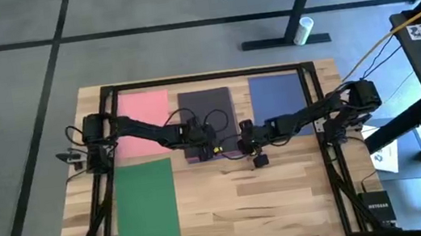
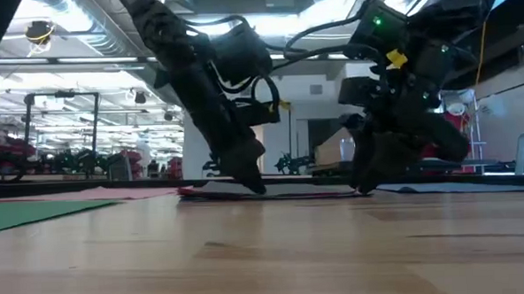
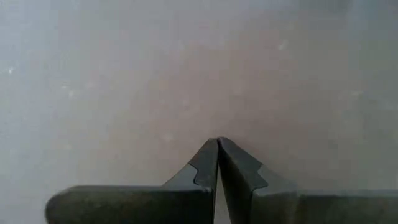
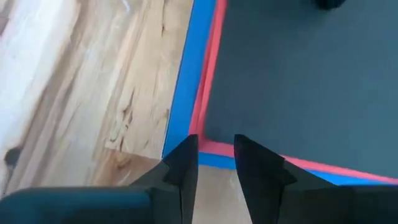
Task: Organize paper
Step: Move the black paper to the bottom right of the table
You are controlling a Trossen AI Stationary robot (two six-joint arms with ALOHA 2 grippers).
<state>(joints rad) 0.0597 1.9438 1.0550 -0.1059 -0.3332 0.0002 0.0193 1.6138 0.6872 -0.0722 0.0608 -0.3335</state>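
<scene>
Stacking goes on at the table's middle: the left gripper (image 3: 217, 155), fingers together, presses the dark sheet (image 1: 205, 106); the right gripper (image 4: 214, 165), slightly apart, stands at the stack's corner (image 4: 202, 146). Next it must square the edges.

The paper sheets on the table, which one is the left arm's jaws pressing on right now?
The dark grey sheet in the middle, between the pink sheet and navy sheet; it tops a stack.
</scene>
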